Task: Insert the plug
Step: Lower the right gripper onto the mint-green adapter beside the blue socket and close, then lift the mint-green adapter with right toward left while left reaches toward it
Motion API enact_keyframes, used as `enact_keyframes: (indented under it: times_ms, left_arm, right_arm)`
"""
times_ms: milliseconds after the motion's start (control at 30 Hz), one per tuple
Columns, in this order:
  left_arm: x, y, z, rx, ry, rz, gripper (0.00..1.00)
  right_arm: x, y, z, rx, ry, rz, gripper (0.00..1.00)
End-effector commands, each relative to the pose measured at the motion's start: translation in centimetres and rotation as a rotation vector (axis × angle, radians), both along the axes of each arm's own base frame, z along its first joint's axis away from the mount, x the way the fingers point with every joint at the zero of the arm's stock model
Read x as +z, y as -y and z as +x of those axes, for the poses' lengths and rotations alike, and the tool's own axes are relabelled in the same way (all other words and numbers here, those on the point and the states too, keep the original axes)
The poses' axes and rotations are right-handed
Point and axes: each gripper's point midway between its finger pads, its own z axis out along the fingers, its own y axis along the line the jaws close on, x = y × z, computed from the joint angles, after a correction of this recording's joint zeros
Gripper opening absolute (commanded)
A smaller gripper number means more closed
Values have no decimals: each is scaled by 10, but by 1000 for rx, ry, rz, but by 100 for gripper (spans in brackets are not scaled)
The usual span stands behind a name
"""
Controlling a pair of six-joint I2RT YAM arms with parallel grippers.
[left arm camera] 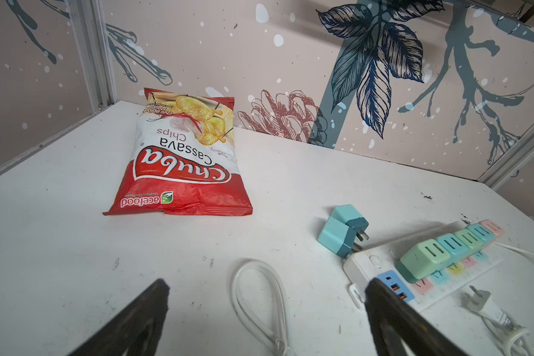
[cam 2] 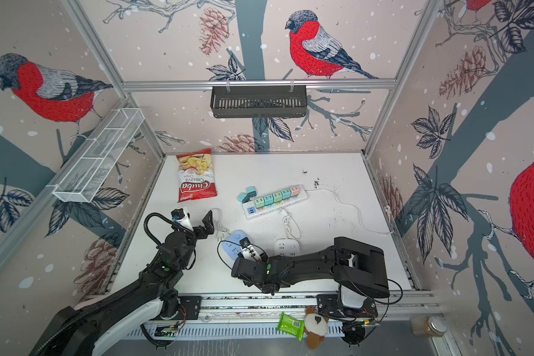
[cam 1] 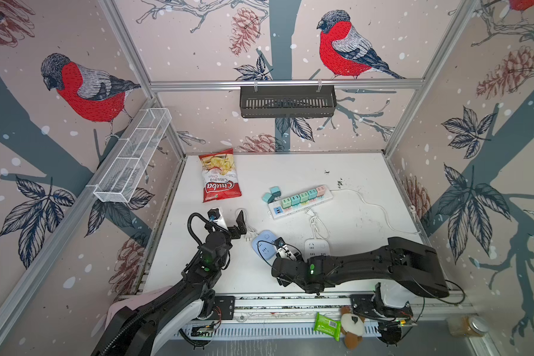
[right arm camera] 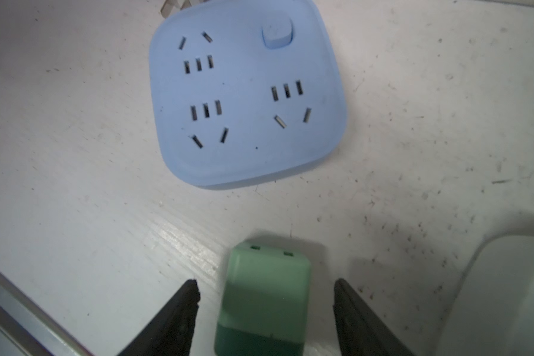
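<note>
My right jaws stand parted on either side of the green plug. A gap shows at each flank, so nothing is grasped yet. The plug lies flat on the desk, its pale end with two small slots toward the blue socket and its darker end back toward my wrist. I cannot see the prongs. I straddle it this way so that closing will pinch its two flat sides squarely.

The socket sits just beyond, face up with its holes free, so I judge it the target. A white socket lies close at one side. In both top views my arm hides the plug.

My left jaws are released wide and hold nothing. They hang above a white cord loop near the power strip, apart from the right arm's work.

If the darker end carries the prongs, as on the loose teal plugs, I shall have to turn the plug once it is lifted.
</note>
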Motion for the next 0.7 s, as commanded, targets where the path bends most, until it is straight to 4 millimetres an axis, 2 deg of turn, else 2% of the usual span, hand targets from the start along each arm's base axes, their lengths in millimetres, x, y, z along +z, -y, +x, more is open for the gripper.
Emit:
enact_keyframes:
  times_ms: [0, 367, 533, 667]
  left_arm:
    - [4, -3, 1, 18, 9, -15, 99]
    - [3, -2, 1, 16, 8, -15, 99]
    - [3, -2, 1, 18, 8, -14, 99]
    - [4, -2, 1, 17, 8, -15, 99]
  right_arm:
    - [-3, -3, -1, -11, -17, 24, 66]
    - [-20, -2, -1, -4, -27, -21, 45]
    - [-13, 0, 1, -8, -9, -10, 31]
    - [4, 3, 10, -22, 45, 21, 23]
